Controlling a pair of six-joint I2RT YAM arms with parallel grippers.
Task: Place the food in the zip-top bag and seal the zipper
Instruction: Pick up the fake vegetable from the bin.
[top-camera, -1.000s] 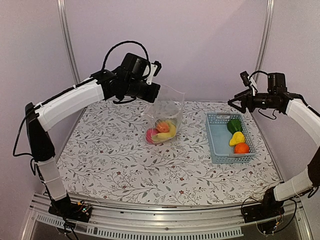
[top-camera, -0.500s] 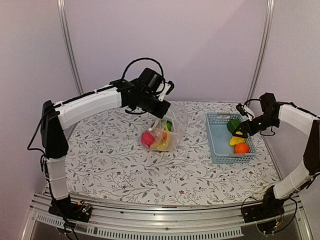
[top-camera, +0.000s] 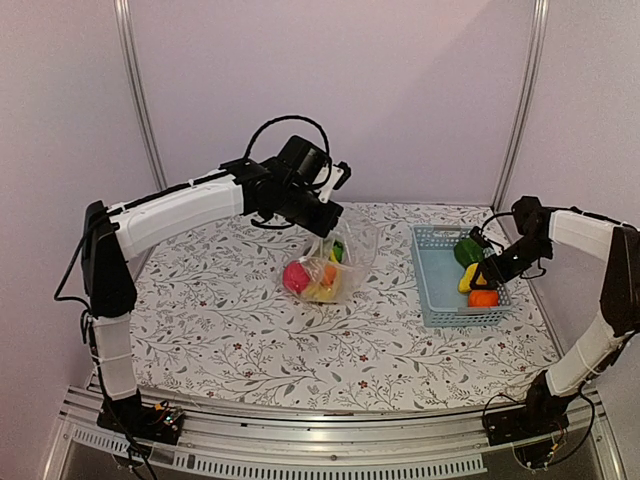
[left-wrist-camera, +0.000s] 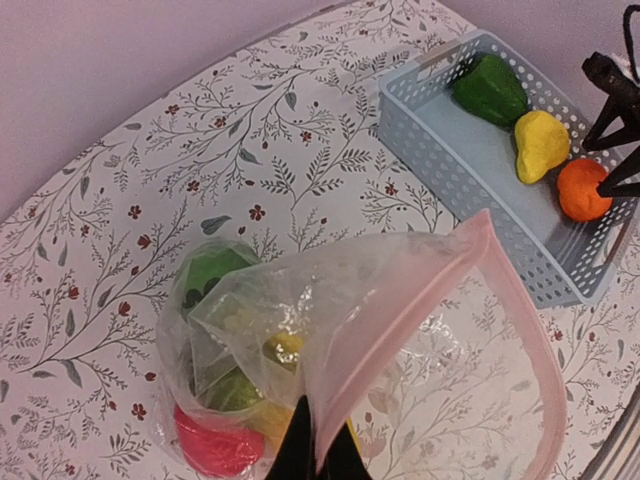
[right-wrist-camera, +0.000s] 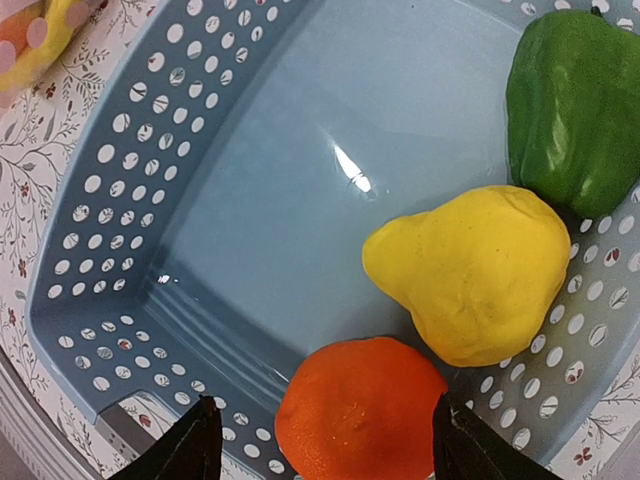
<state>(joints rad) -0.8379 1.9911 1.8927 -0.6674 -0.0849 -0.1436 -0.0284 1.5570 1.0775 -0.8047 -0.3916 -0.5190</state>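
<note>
Zip-top bag (left-wrist-camera: 400, 300) at the middle of the table (top-camera: 250, 330), red, yellow and green food (left-wrist-camera: 215, 445) inside, pink rim pinched in the clenched left gripper (left-wrist-camera: 315, 452). Alongside, a blue basket (left-wrist-camera: 450, 165) with green, yellow and orange pieces (right-wrist-camera: 470, 270); right gripper (right-wrist-camera: 322, 440) spread wide just above the orange one.

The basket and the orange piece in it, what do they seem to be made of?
The basket looks like hard moulded plastic, light blue and glossy: a sharp glint shows on its floor, and regular holes run along its walls. The orange piece seems to be plastic or foam, with a matt, finely pebbled skin and no glint; which of the two cannot be told.
</note>
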